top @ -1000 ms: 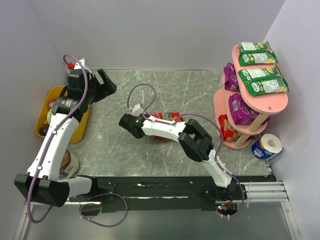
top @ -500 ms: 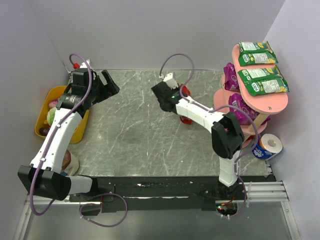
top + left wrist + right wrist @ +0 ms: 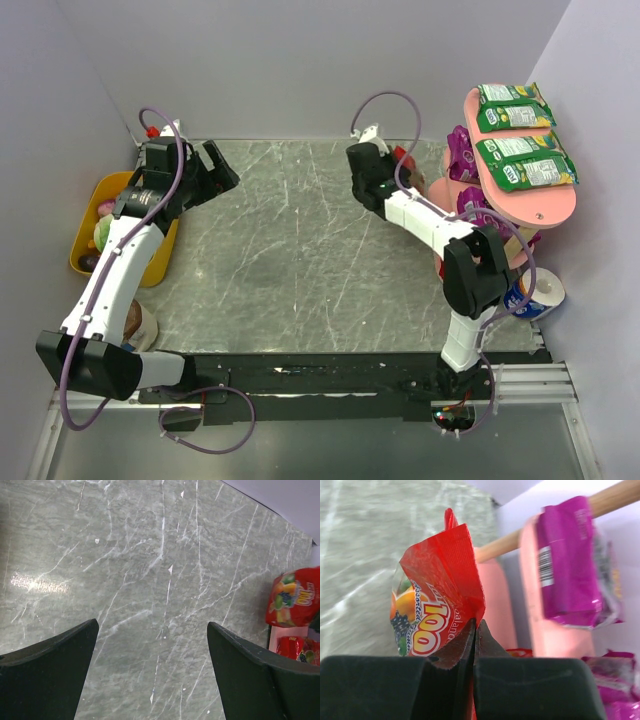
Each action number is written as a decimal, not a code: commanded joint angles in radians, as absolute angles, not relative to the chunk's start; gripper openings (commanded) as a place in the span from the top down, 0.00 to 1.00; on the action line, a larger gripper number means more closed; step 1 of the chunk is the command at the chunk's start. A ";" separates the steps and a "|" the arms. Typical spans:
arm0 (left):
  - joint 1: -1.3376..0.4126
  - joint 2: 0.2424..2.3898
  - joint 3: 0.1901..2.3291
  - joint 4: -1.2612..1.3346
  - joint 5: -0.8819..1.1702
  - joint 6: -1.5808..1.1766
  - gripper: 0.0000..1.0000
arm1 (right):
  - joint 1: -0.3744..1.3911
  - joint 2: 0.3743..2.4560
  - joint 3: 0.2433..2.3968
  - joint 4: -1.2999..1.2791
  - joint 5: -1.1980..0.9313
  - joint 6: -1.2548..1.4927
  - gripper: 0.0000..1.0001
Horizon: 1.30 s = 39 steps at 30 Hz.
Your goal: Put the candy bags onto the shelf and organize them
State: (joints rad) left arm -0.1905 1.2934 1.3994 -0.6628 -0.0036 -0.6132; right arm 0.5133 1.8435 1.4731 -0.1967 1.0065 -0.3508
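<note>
My right gripper (image 3: 398, 166) is shut on a red candy bag with fruit print (image 3: 437, 605) and holds it in the air just left of the pink shelf (image 3: 545, 205); the bag also shows in the left wrist view (image 3: 290, 597). Four green bags (image 3: 515, 108) (image 3: 525, 163) lie on the top tier. Several purple bags (image 3: 485, 215) (image 3: 570, 560) lie on the middle tier. A second red bag (image 3: 297, 647) lies on the bottom tier. My left gripper (image 3: 220, 168) is open and empty above the table's far left.
A yellow bowl (image 3: 85, 235) with toy vegetables sits at the left wall. A blue-and-white paper roll (image 3: 535, 292) stands beside the shelf's foot. A round pale object (image 3: 140, 325) lies by the left arm. Walls close in on three sides.
My right arm has swung from the table's middle to the far right, carrying the red bag up to the shelf. The left arm has shifted only slightly.
</note>
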 commanded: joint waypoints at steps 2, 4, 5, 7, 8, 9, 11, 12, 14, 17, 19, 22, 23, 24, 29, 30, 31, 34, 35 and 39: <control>-0.184 1.279 1.414 -0.652 0.008 -0.607 0.04 | 0.462 1.763 1.444 0.098 1.081 -0.589 1.00; -0.184 1.284 1.413 -0.652 0.014 -0.609 0.04 | 0.448 1.769 1.416 0.155 1.086 -0.661 1.00; -0.184 1.282 1.413 -0.653 0.014 -0.607 0.04 | 0.433 1.770 1.407 0.190 1.086 -0.675 1.00; -0.183 1.284 1.414 -0.655 0.011 -0.607 0.04 | 0.417 1.772 1.390 0.198 1.075 -0.689 1.00; -0.183 1.282 1.413 -0.657 0.009 -0.606 0.04 | 0.404 1.770 1.385 0.199 1.072 -0.693 1.00; -0.181 1.281 1.411 -0.657 0.009 -0.606 0.04 | 0.396 1.770 1.382 0.195 1.069 -0.692 1.00; -0.181 1.281 1.410 -0.655 0.009 -0.606 0.04 | 0.387 1.773 1.373 0.170 1.052 -0.680 1.00; -0.181 1.279 1.408 -0.653 0.009 -0.606 0.04 | 0.377 1.775 1.367 0.169 1.043 -0.680 1.00; -0.181 1.279 1.407 -0.653 0.014 -0.607 0.04 | 0.370 1.784 1.351 0.167 1.040 -0.681 1.00; -0.181 1.281 1.408 -0.655 0.012 -0.607 0.04 | 0.354 1.804 1.344 0.134 1.025 -0.658 1.00; -0.179 1.279 1.408 -0.657 0.012 -0.606 0.04 | 0.347 1.822 1.336 0.106 1.009 -0.637 1.00; -0.179 1.275 1.402 -0.653 0.008 -0.604 0.04 | 0.344 1.848 1.321 0.088 0.991 -0.629 1.00; -0.179 1.273 1.401 -0.653 0.009 -0.604 0.04 | 0.345 1.856 1.321 0.068 0.979 -0.617 1.00; -0.178 1.272 1.396 -0.652 0.012 -0.604 0.04 | 0.345 1.864 1.340 0.033 0.963 -0.568 1.00; -0.175 1.272 1.394 -0.653 0.012 -0.601 0.04 | 0.345 1.916 1.377 -0.116 0.891 -0.506 1.00; -0.175 1.269 1.394 -0.655 0.011 -0.600 0.04 | 0.345 1.924 1.384 -0.124 0.888 -0.505 1.00; -0.173 1.269 1.394 -0.653 0.009 -0.600 0.04 | 0.344 1.943 1.388 -0.129 0.885 -0.500 1.00; -0.170 1.267 1.394 -0.658 0.008 -0.597 0.04 | 0.344 1.971 1.396 -0.147 0.884 -0.492 1.00; -0.169 1.266 1.396 -0.660 0.008 -0.595 0.04 | 0.342 1.977 1.397 -0.156 0.882 -0.489 1.00; -0.166 1.267 1.397 -0.663 0.008 -0.592 0.04 | 0.327 2.005 1.396 -0.163 0.885 -0.479 1.00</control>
